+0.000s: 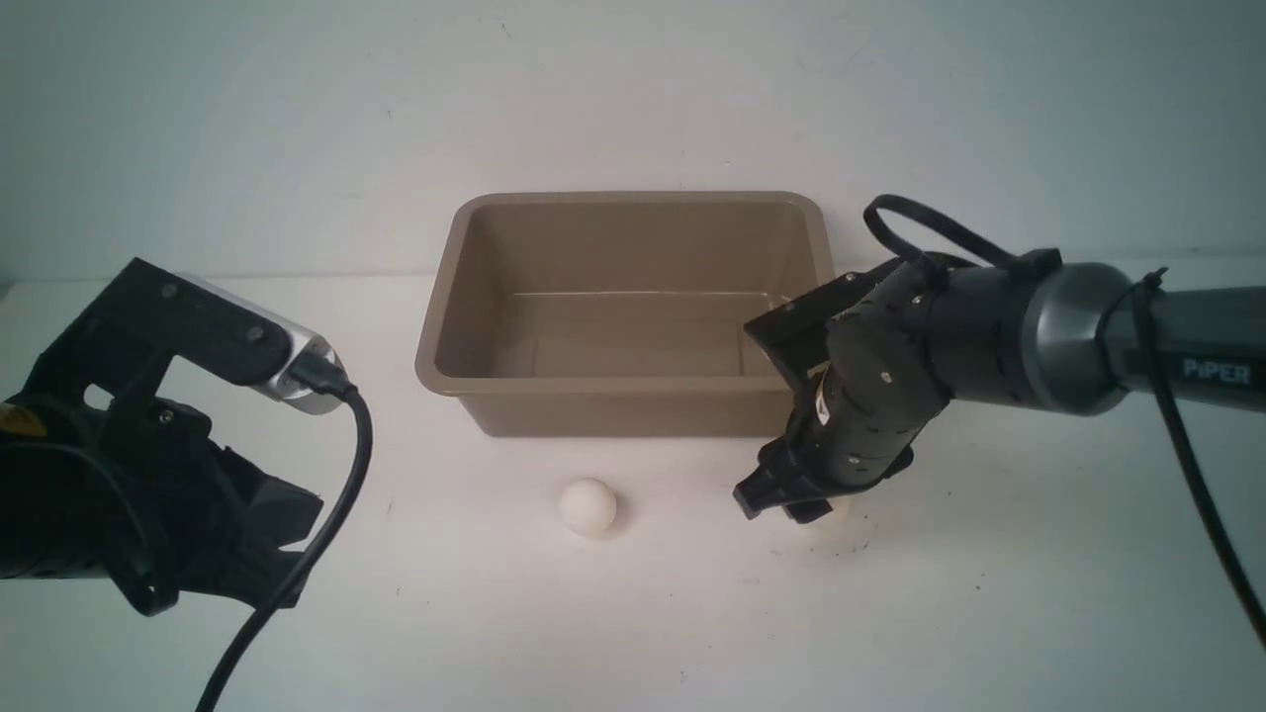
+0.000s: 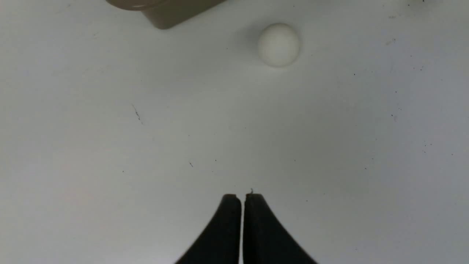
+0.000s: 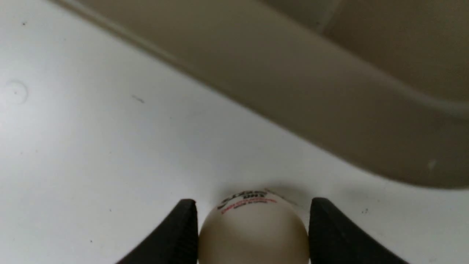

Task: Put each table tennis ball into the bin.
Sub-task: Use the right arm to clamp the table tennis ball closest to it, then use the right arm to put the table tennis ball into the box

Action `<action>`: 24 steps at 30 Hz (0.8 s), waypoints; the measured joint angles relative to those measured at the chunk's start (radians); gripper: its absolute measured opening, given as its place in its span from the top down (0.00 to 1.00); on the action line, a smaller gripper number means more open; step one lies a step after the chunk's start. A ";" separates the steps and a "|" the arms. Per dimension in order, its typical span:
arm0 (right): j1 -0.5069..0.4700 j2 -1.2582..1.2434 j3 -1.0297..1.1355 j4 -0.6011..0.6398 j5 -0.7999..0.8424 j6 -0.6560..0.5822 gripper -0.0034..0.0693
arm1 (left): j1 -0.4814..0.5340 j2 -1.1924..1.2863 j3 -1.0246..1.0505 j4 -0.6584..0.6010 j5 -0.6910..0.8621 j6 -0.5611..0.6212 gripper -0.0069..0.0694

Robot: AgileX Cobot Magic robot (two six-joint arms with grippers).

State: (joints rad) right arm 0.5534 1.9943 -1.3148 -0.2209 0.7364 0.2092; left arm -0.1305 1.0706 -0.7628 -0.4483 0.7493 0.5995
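Risk of a ball squirting out at the pinch

Trouble sat with the right gripper, whose fingers stood apart on either side of one table tennis ball, hard up against it. Whether they already pressed on it could not be told. That ball rested on the table just in front of the bin, near its right front corner. A light, smooth sphere would likely pop forward or sideways if the pads met it off its widest line. It could then roll under the flared rim or away across the table. A lift begun on a weak hold would probably drop it short of the bin wall. The second ball lay loose near the bin's front, well apart from the left gripper, whose fingers were pressed together on nothing.
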 joint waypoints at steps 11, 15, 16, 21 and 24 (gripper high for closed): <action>0.031 -0.101 -0.002 0.277 0.135 -0.271 0.47 | 0.000 0.000 0.000 0.000 0.000 0.000 0.91; 0.041 -0.209 -0.002 0.407 0.095 -0.389 0.47 | 0.000 0.000 0.000 0.000 0.000 0.000 0.91; 0.041 -0.221 -0.002 0.419 0.085 -0.410 0.47 | 0.000 0.000 0.000 0.000 0.000 0.000 0.91; 0.039 -0.331 -0.002 0.447 -0.143 -0.498 0.47 | 0.000 0.000 0.000 0.000 0.000 0.000 0.91; 0.031 -0.321 -0.002 0.405 -0.244 -0.490 0.47 | 0.000 0.000 0.000 0.000 -0.001 0.000 0.91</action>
State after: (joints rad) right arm 0.5843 1.6733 -1.3173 0.1839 0.4921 -0.2805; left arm -0.1305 1.0706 -0.7628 -0.4483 0.7484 0.5995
